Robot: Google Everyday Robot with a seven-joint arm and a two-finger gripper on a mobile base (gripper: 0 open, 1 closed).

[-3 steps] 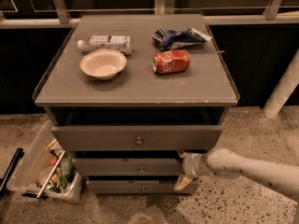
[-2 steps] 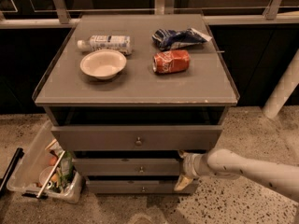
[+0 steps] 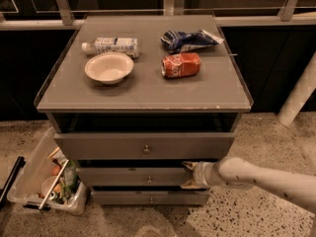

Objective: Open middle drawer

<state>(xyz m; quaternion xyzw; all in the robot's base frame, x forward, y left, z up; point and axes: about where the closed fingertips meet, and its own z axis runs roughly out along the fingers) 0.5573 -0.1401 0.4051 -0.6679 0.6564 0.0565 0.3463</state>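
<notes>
The flat grey middle drawer (image 3: 133, 177), round-knobbed, is flanked at its right end by the gripper (image 3: 187, 175); its pale fingers (image 3: 188, 166) are spread wide.

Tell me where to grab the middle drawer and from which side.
Take the small round knob at the centre of the middle drawer, coming straight in from the front. Its panel is flat and shallow, but its right end also offers a hold. The gripper is at the panel's right end, off the knob.

Smooth off-white tubular arm (image 3: 266, 179), paler ringed wrist (image 3: 203, 174), small tan-and-white gripper (image 3: 189, 176) sat at the right end of the middle drawer (image 3: 133, 177)
</notes>
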